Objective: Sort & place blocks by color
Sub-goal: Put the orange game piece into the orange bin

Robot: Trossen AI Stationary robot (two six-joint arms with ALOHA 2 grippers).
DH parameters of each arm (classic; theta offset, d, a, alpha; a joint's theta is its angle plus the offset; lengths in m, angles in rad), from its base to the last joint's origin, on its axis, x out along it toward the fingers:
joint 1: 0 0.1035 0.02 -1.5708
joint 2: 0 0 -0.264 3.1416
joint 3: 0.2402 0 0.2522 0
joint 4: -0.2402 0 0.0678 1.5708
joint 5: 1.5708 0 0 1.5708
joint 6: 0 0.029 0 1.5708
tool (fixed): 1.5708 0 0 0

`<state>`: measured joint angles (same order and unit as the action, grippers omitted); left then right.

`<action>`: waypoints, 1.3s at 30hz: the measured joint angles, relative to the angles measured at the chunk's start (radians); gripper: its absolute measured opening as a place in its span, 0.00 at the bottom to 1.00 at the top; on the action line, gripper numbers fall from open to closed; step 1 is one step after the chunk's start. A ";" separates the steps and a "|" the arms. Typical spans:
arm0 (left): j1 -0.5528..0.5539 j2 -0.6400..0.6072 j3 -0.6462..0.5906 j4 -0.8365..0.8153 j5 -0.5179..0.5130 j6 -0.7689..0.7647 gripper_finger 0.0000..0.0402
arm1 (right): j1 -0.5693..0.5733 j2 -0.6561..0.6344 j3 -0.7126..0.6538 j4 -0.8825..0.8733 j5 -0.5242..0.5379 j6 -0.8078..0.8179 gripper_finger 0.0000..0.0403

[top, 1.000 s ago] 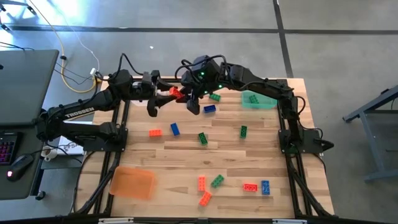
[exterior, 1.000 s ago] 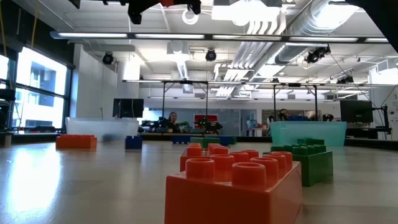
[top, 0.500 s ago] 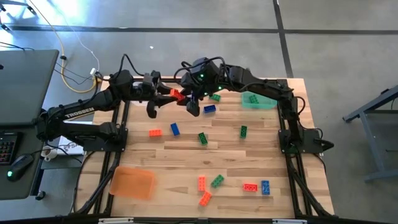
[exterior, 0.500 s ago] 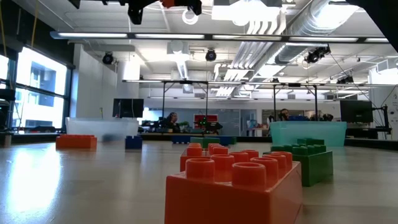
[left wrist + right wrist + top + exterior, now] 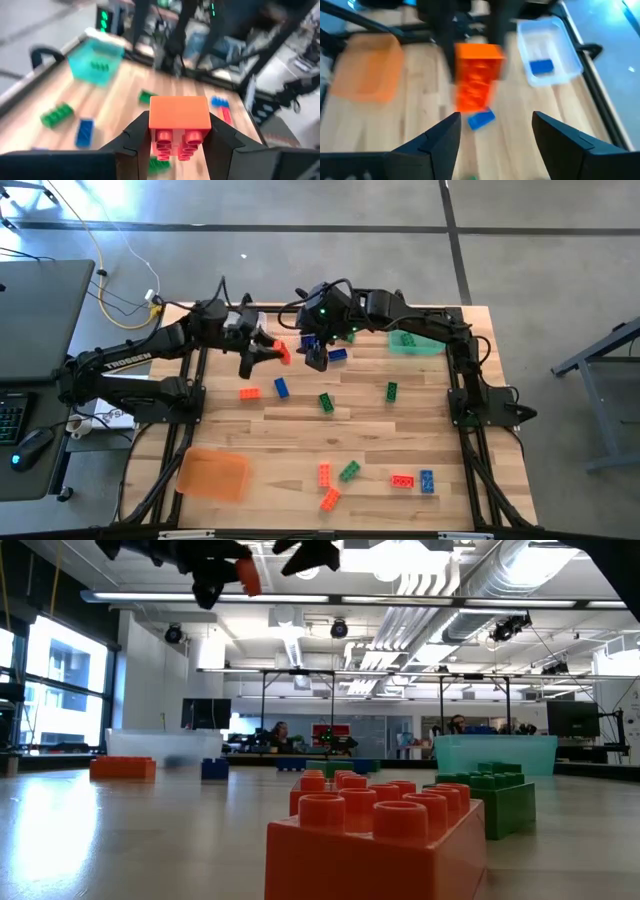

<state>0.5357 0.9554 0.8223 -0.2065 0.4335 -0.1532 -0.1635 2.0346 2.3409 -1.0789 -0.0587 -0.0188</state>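
Left gripper [image 5: 177, 142]: fingers closed on an orange brick [image 5: 179, 127], gripping its two sides; the brick's smooth end faces the wrist camera, its studs pointing down in that view. Held in the air above the table [image 5: 250, 430], toward 11 o'clock of the tabletop in the high view.

Right gripper [image 5: 495, 135]: fingers spread wide, holding nothing, just beside the left gripper toward 12 o'clock; the orange brick shows beyond the gap between its fingers, apart from them.

Table: pale wooden planks, matt, with a dark metal frame along its edges.

Bricks on table, moulded glossy plastic, rectangular, studded tops:
- blue brick [image 5: 282, 387] and orange brick [image 5: 249, 393], side by side, 9 o'clock of centre;
- green brick [image 5: 326, 402], about centre;
- green brick [image 5: 391, 390], 3 o'clock of centre;
- blue brick [image 5: 338, 355], under the right gripper;
- group at 6 o'clock: two orange, one green, then one orange and one blue further right.

Trays, thin plastic, rectangular, rounded corners:
- orange tray [image 5: 212, 473], 7 o'clock corner;
- green tray [image 5: 414, 341], 1 o'clock, green brick inside;
- clear tray [image 5: 547, 50], blue brick inside.
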 joint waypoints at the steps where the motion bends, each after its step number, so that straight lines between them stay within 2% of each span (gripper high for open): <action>1: -0.012 -0.001 0.000 -0.027 0.000 -0.001 0.27 | -0.004 0.000 0.000 -0.014 0.009 -0.008 0.58; 10: -0.194 -0.008 0.000 -0.306 -0.002 -0.108 0.27 | -0.074 0.000 0.000 -0.134 0.077 -0.106 0.58; 14: -0.296 -0.008 0.000 -0.403 -0.058 -0.185 0.27 | -0.127 0.000 0.000 -0.187 0.065 -0.121 0.58; 24: -0.538 -0.008 0.000 -0.500 -0.108 -0.503 0.27 | -0.270 0.000 0.000 -0.302 0.059 -0.189 0.58; 32: -0.753 -0.001 0.000 -0.668 -0.138 -0.753 0.27 | -0.382 0.005 0.000 -0.302 -0.060 -0.183 0.58; 39: -0.963 -0.002 0.000 -0.666 -0.165 -1.009 0.27 | -0.418 0.053 0.000 -0.293 -0.069 -0.184 0.58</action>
<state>-0.4272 0.9539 0.8223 -0.8726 0.2685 -1.1626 -0.5819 2.0877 2.3409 -1.3723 -0.1273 -0.2029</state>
